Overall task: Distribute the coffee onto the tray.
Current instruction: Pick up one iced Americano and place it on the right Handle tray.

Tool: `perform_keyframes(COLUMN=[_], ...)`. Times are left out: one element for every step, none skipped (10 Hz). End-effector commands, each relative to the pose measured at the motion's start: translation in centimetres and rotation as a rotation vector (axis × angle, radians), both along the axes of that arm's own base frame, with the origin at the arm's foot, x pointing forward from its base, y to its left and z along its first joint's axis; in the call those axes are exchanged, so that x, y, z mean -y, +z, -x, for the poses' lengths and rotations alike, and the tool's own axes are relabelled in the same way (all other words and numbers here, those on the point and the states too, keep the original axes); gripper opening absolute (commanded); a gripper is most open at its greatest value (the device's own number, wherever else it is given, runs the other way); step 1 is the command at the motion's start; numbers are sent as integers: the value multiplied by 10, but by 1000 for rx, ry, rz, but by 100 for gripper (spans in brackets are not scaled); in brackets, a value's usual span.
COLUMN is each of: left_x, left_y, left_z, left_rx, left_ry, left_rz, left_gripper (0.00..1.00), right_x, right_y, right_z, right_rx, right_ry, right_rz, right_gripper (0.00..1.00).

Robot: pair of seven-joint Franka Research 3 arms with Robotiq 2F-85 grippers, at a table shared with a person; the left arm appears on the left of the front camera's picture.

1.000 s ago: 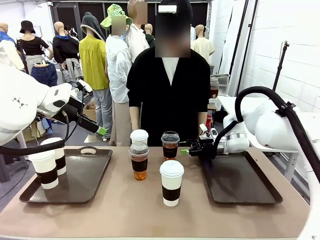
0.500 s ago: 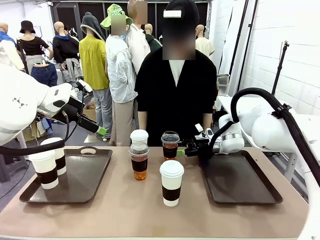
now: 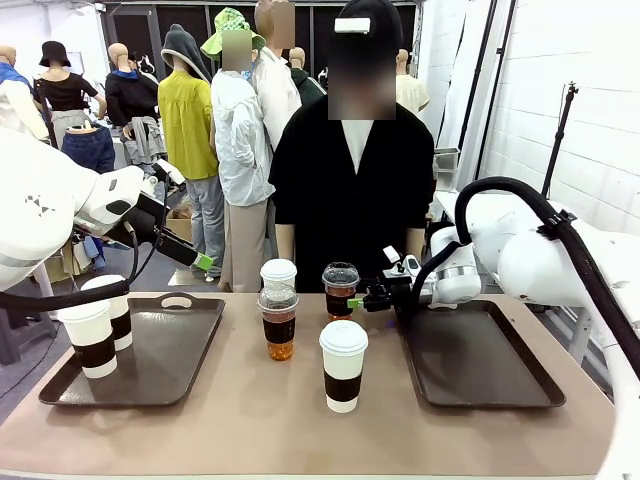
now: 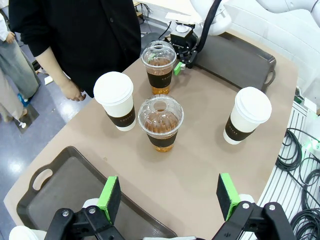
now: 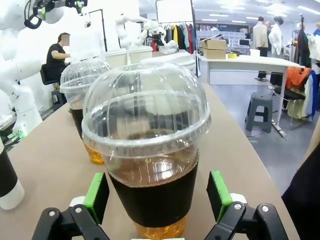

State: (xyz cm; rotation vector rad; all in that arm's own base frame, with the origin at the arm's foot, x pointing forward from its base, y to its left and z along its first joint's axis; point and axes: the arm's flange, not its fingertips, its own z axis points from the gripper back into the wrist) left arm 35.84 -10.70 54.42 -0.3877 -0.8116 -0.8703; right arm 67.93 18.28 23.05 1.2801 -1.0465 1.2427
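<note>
Four cups of coffee stand mid-table: a dome-lidded clear cup (image 3: 278, 320), a white lidded cup (image 3: 278, 272) behind it, a second clear cup (image 3: 340, 290) to the right, and a white cup (image 3: 343, 365) in front. Two more white cups (image 3: 97, 340) stand on the left tray (image 3: 165, 360). My right gripper (image 3: 362, 300) is open at table height, its green pads (image 5: 97, 197) flanking the second clear cup (image 5: 145, 150) without touching. My left gripper (image 3: 205, 262) hangs open above the left tray, looking down on the cups (image 4: 161, 122), with its gripper (image 4: 168, 197) holding nothing.
An empty dark tray (image 3: 480, 355) lies at the right under my right arm. A person in black (image 3: 345, 200) stands at the far edge, hands down behind the cups. Bare tabletop runs along the near edge.
My right gripper has slid left across the right tray's edge up to the far clear cup. The person shifted slightly right. The left arm has not moved.
</note>
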Motion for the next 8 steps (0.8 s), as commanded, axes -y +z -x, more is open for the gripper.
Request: perform_keyframes(left_x=[-2, -2, -2, -2, -2, -2, -2, -2], left_y=[0, 0, 0, 0, 0, 0, 0, 0], left_z=[0, 0, 0, 0, 0, 0, 0, 0], left_rx=[-6, -6, -6, -6, -6, -6, -6, -6], left_ry=[-3, -3, -3, -3, -3, -3, -3, -3], left_rz=[3, 3, 3, 3, 3, 3, 3, 3], left_gripper=[100, 100, 100, 100, 100, 100, 100, 100], right_x=[-13, -18, -22, -24, -26, -27, -27, -28], right_y=[0, -2, -2, -2, -2, -2, -2, -3], right_z=[-12, -13, -13, -14, -14, -12, -11, -11], right_rx=[-26, -32, -35, -38, -37, -32, -32, -56], right_ry=[33, 46, 53, 55, 55, 61, 59, 66], right_rz=[23, 29, 36, 41, 46, 50, 50, 66], right_gripper=[100, 100, 100, 100, 100, 100, 100, 85])
